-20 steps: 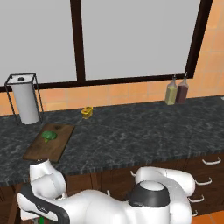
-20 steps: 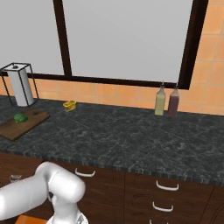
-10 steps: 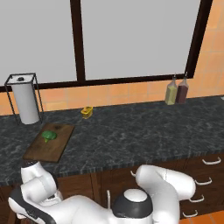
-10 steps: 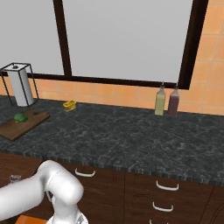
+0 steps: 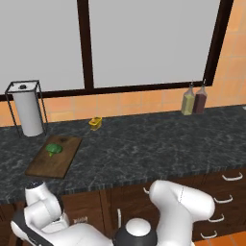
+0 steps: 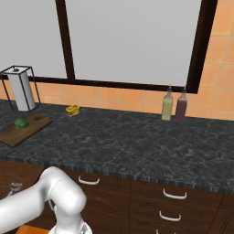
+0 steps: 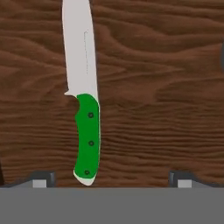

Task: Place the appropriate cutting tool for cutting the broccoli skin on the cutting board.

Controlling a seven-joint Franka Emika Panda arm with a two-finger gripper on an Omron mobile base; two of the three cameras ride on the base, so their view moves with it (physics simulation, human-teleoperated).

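Note:
The cutting tool [image 7: 87, 140] lies flat on a dark wood-grain surface [image 7: 166, 87] in the hand view, its green handle nearest me and its pale blade pointing away. My gripper [image 7: 112, 180] is open above it, and the handle's end sits between the two fingertips, nearer the left one. The cutting board [image 5: 48, 166] [image 6: 27, 129] rests on the dark counter at the left, with the broccoli [image 5: 54, 149] [image 6: 20, 122] on its far part. My arm bends down low at the left, below the counter's front edge.
A paper towel holder [image 5: 28, 113] [image 6: 20, 89] stands behind the board. A small yellow item [image 5: 95, 123] [image 6: 72, 109] lies near the back wall. Two bottles [image 5: 193, 99] [image 6: 175, 105] stand at the back right. Drawers with pale handles [image 6: 175, 194] line the cabinet front.
The arm has sunk lower and swung further left in front of the cabinets. Board, broccoli and the other counter items have not moved.

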